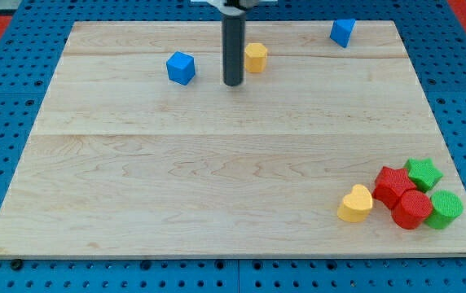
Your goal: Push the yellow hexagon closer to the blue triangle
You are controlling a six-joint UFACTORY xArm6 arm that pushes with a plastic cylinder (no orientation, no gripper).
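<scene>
The yellow hexagon [256, 57] lies near the view's top, a little right of centre. My tip [233, 82] stands just left of it and slightly below, close to its left side; I cannot tell if they touch. The blue triangle [342, 32] lies at the view's top right, well to the right of the hexagon. A blue cube [181, 67] lies left of my tip.
A cluster sits at the view's bottom right: a yellow heart [355, 203], a red block [393, 185], a red cylinder [412, 209], a green star [424, 173] and a green cylinder [444, 208]. The wooden board [217, 179] ends in a blue pegboard surround.
</scene>
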